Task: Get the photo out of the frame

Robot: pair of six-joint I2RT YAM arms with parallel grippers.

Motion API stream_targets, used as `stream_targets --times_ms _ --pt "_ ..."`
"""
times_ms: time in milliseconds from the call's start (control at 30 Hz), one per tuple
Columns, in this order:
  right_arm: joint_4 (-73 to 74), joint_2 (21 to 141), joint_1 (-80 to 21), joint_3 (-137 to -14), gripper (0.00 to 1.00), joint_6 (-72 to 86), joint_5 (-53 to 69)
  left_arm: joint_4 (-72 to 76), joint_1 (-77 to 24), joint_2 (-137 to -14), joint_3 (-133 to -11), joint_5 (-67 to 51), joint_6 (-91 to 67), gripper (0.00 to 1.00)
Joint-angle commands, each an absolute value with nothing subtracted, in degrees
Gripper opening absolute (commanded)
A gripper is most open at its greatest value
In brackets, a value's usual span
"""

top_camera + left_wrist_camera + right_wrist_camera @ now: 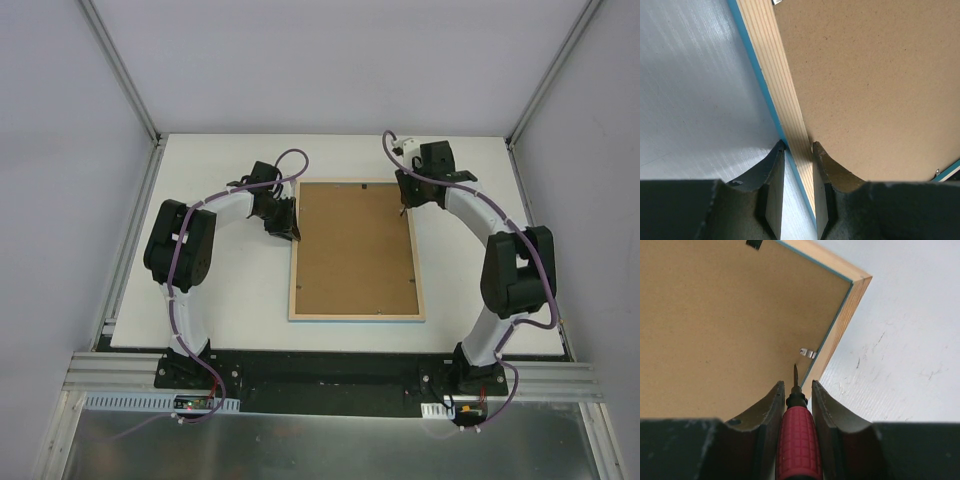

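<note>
- Frame (294, 280) is lying face down in top view, backing board (355, 245) up, between left gripper (283, 222) and right gripper (404, 195).
- Left wrist: left gripper is pinching frame's pale wood rail; turquoise edge is showing just outside, backing board just inside.
- Right wrist: right gripper is clenching red-handled screwdriver (799, 440); its tip is pointing at metal clip (808, 353) just ahead.

The frame (294, 260) hides its front underneath; the screwdriver (799, 440) is cut off below

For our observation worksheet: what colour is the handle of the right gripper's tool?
Red handle, textured grid; clearest in the right wrist view.
</note>
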State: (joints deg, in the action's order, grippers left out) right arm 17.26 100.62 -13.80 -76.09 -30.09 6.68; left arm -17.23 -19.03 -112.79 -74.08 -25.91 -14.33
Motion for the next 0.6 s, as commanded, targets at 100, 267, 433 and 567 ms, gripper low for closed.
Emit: stream_targets --times_ms 100,267,433,567 --pt "16.3 101.9 -13.9 -81.0 0.01 -31.8 3.3 -20.9 -18.6 -112.6 -73.0 -27.9 -12.3 0.0" --pt "15.6 102.3 -13.9 -80.9 0.01 -32.5 3.0 -20.9 -18.6 -112.7 -73.0 -28.2 -12.3 0.0" --pt "16.4 102.8 -14.0 -81.6 0.01 -32.1 4.0 -20.8 -18.6 -112.5 -73.0 -28.2 -12.2 0.0" --pt "17.4 103.4 -14.1 -82.1 0.01 -32.3 4.2 -20.9 -18.6 -112.4 -73.0 -28.3 -12.1 0.0"
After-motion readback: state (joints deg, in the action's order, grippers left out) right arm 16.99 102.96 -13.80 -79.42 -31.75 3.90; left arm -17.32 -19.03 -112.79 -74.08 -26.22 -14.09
